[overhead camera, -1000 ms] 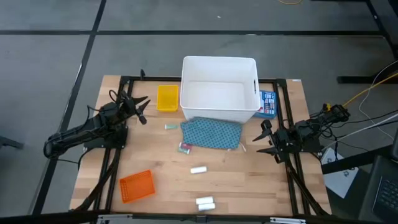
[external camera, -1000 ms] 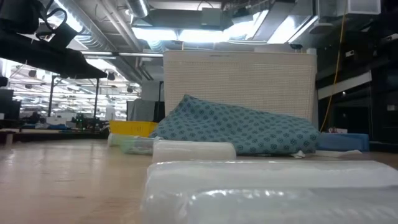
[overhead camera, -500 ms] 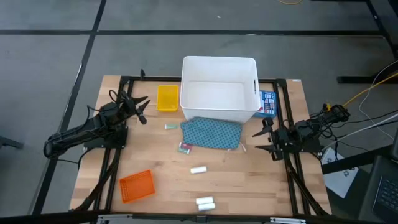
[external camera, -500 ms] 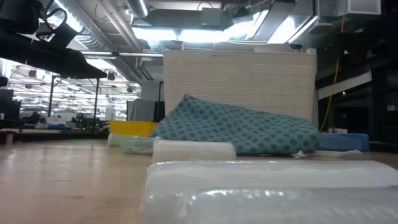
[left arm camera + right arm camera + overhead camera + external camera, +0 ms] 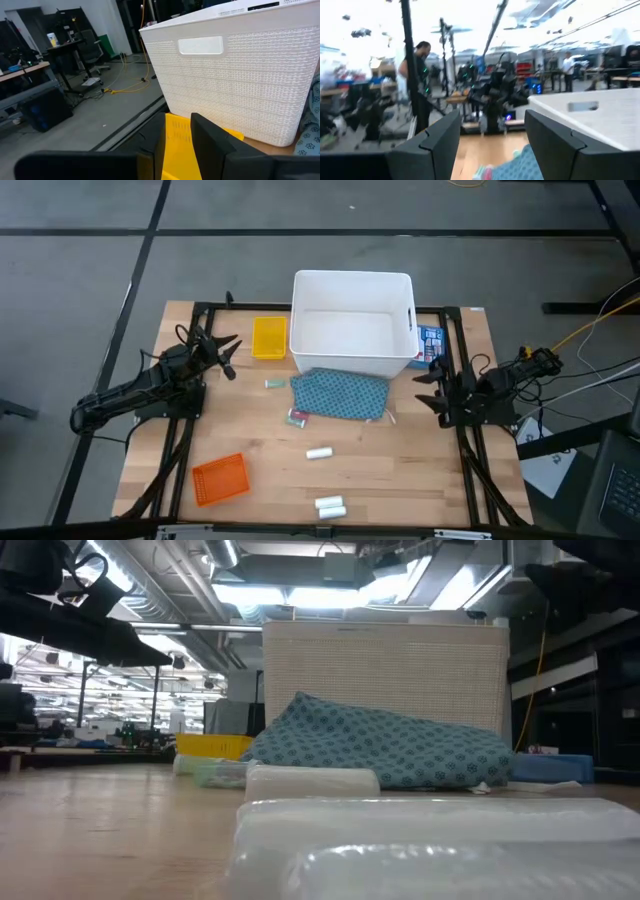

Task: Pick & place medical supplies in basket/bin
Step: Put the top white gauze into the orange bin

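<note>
A large deep white rectangular plastic bin (image 5: 352, 320) is sitting at the far middle of a light wooden table (image 5: 250, 440). Lying just in front of it is a teal patterned cloth pouch (image 5: 340, 394), with a tiny pale green piece (image 5: 274, 383) and a tiny pink-red piece (image 5: 297, 417) beside its left edge. A small shallow yellow tray (image 5: 268, 337) is resting left of the bin, and a small shallow orange tray (image 5: 219, 478) near the front left. One small white cylindrical roll (image 5: 319, 452) is lying mid-table, and two more white rolls (image 5: 330, 505) at the front edge. The left gripper (image 5: 224, 348) is hovering near the yellow tray, fingers spread. The right gripper (image 5: 430, 387) is hovering right of the pouch, fingers spread, holding nothing.
</note>
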